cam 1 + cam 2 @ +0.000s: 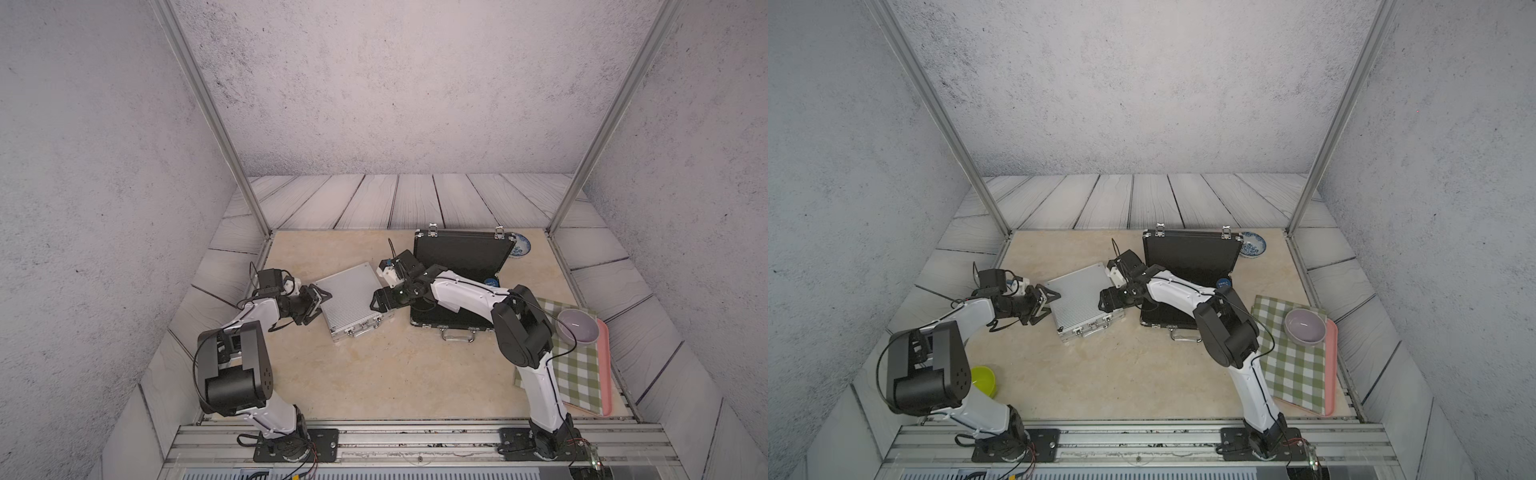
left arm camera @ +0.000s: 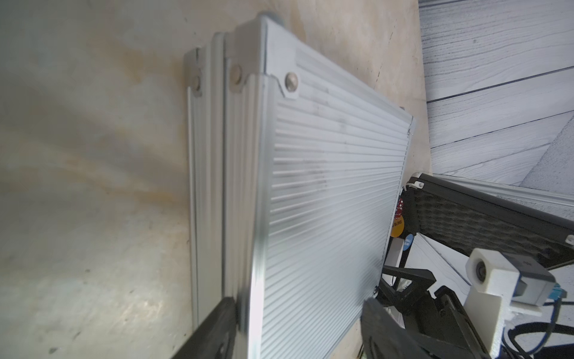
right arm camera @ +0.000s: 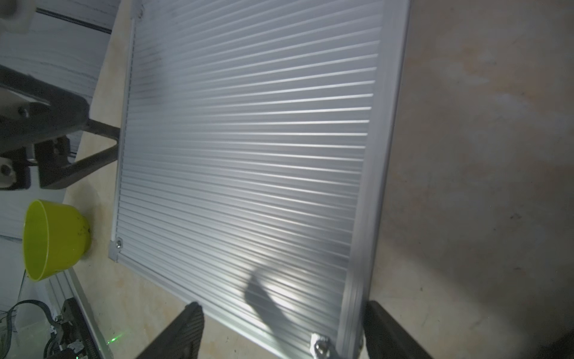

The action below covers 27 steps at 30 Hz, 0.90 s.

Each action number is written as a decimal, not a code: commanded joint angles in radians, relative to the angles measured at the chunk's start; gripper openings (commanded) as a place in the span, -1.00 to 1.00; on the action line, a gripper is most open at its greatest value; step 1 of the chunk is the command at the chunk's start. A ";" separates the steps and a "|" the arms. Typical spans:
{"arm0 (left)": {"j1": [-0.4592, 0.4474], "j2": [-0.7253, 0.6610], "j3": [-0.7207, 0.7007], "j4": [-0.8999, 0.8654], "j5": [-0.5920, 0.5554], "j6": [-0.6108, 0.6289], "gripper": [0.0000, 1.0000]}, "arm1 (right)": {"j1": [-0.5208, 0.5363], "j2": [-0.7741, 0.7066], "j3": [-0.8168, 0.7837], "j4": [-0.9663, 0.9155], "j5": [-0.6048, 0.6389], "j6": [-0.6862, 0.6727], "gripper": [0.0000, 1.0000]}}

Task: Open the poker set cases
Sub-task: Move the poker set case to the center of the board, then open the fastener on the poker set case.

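Black case (image 1: 459, 253) open — silver case (image 1: 351, 297) left of it. Left gripper (image 1: 318, 306) straddles its left edge, grip unclear; right gripper (image 1: 373, 301) gapes at the right edge

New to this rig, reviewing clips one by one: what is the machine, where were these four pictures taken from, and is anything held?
Two robot arms are bolted to a rail at the near edge of a table; each ends in a two-fingered gripper. Two pictures come from a camera pair overhead and show nearly the same scene. The other two come from cameras on the arms' wrists, looking past the fingers. In the middle lies a silver case, lid down; under the right arm a black case stands open. The left gripper and the right gripper sit at opposite edges of the silver case, jaws open; neither clearly grips it. Also there: a lilac bowl on a checked cloth over a pink tray, a blue-patterned plate and a green cup.
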<state>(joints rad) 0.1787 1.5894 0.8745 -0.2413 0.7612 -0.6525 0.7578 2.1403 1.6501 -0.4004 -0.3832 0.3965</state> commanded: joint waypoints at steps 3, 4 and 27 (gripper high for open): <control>-0.064 -0.027 -0.030 -0.004 0.033 -0.010 0.32 | 0.021 -0.071 -0.119 0.061 -0.105 0.054 0.59; -0.066 -0.041 -0.047 0.004 0.033 -0.020 0.32 | 0.028 -0.091 -0.145 0.078 -0.113 0.060 0.59; -0.056 -0.238 -0.111 -0.111 -0.042 0.076 0.41 | 0.143 -0.543 -0.424 0.062 0.427 -0.397 0.54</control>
<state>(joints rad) 0.1223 1.3823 0.7815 -0.3260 0.7364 -0.6060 0.8471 1.6524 1.2842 -0.3923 -0.0109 0.1730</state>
